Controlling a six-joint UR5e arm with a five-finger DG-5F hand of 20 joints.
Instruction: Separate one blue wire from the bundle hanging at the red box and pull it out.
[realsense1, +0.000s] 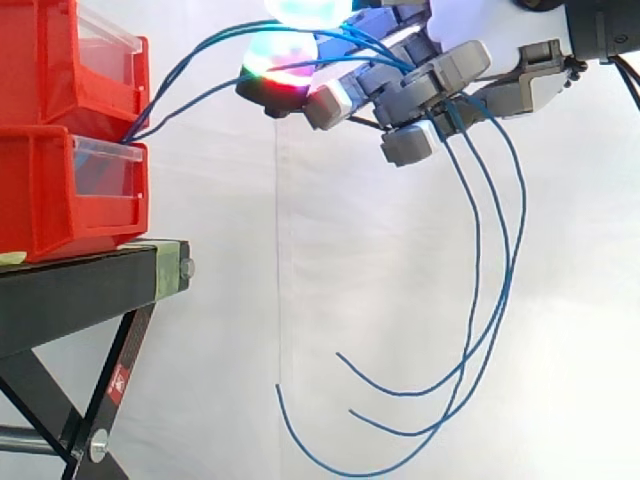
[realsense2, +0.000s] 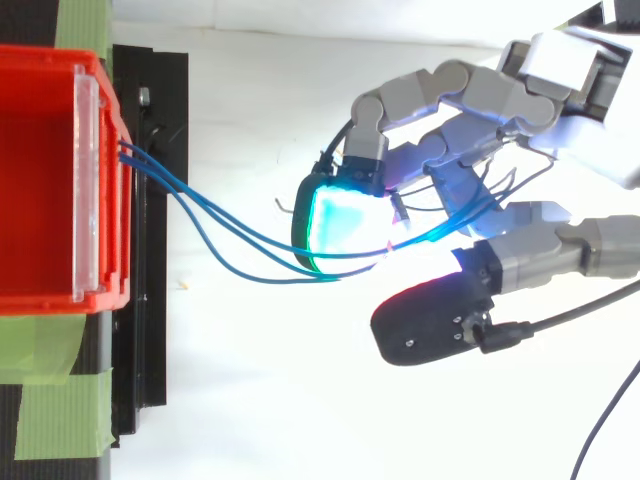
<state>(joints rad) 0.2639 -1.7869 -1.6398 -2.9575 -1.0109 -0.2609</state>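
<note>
Robot hand (realsense1: 440, 78) curled round three blue wires (realsense2: 270, 250) that run from two stacked red bins (realsense1: 45, 195) on a black stand (realsense1: 90, 285), leg sticker (realsense1: 117, 380) too small to read.

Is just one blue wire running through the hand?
No, three blue wires pass through the hand and hang down in long curves below it.
</note>
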